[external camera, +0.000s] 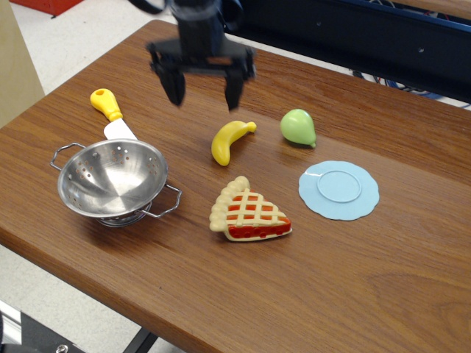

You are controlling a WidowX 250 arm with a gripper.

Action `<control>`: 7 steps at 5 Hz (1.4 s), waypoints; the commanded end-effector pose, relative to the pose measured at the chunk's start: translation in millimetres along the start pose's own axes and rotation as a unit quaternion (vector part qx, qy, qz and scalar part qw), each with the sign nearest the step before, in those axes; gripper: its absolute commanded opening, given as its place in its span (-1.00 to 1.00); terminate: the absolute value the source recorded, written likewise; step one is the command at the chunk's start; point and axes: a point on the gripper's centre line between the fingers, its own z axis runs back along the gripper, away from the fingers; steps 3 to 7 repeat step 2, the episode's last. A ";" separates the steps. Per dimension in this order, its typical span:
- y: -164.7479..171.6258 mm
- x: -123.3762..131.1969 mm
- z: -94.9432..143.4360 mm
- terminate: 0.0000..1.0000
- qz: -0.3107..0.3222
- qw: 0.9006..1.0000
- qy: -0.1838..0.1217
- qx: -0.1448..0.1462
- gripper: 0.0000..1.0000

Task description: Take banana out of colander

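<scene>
The yellow toy banana (229, 140) lies on the wooden table (383, 272), between the colander and a green pear. The shiny steel colander (112, 181) stands at the left with nothing in it. My gripper (204, 92) is open and empty, raised above the table, up and to the left of the banana. Its fingers (175, 85) point down and are a little blurred.
A toy knife with a yellow handle (107, 105) lies behind the colander. A pie slice (247, 212) sits in front of the banana. A green pear (298, 127) and a flat light-blue plate (338, 189) are to the right.
</scene>
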 end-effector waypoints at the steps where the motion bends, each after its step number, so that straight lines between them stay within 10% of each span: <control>1: 12.2 7.4 20.7 -1.00 0.000 0.999 -0.034 -0.006 1.00; 2: 12.2 7.4 20.7 1.00 0.000 0.999 -0.034 -0.006 1.00; 7: 12.2 7.4 20.7 1.00 0.000 0.999 -0.034 -0.006 1.00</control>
